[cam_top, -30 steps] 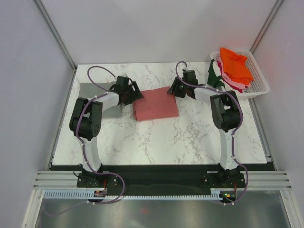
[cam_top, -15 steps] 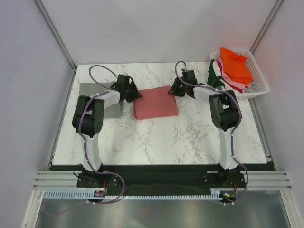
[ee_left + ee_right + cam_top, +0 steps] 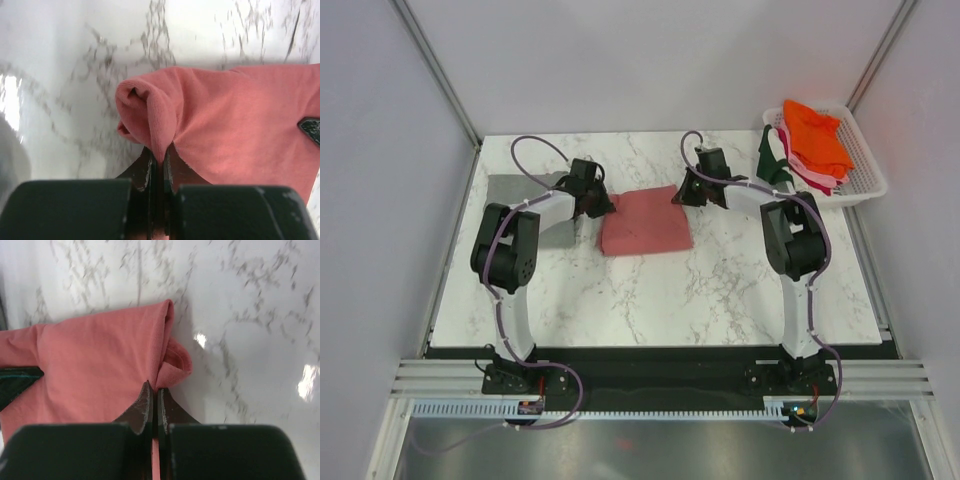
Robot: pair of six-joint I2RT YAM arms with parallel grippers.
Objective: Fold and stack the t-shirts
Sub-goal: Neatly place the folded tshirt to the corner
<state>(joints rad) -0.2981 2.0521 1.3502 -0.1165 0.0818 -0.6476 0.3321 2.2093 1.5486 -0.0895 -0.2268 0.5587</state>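
A folded salmon-pink t-shirt (image 3: 646, 222) lies in the middle of the marble table. My left gripper (image 3: 599, 203) is shut on its far left corner, where the pink cloth (image 3: 165, 125) bunches up between the jaws. My right gripper (image 3: 682, 193) is shut on the far right corner, pinching a fold of the same shirt (image 3: 105, 365). A grey t-shirt (image 3: 525, 203) lies flat at the far left, partly under the left arm. Orange, pink, white and dark green t-shirts (image 3: 814, 138) are heaped in the basket.
A white slatted basket (image 3: 865, 175) stands at the far right corner of the table, with a dark green shirt (image 3: 773, 158) hanging over its left side. Grey walls and metal posts enclose the table (image 3: 670, 300). The arm bases stand at the near edge.
Both grippers have closed on the pink t-shirt's far corners. The shirt has stayed in nearly the same place, and both arms shifted a little.
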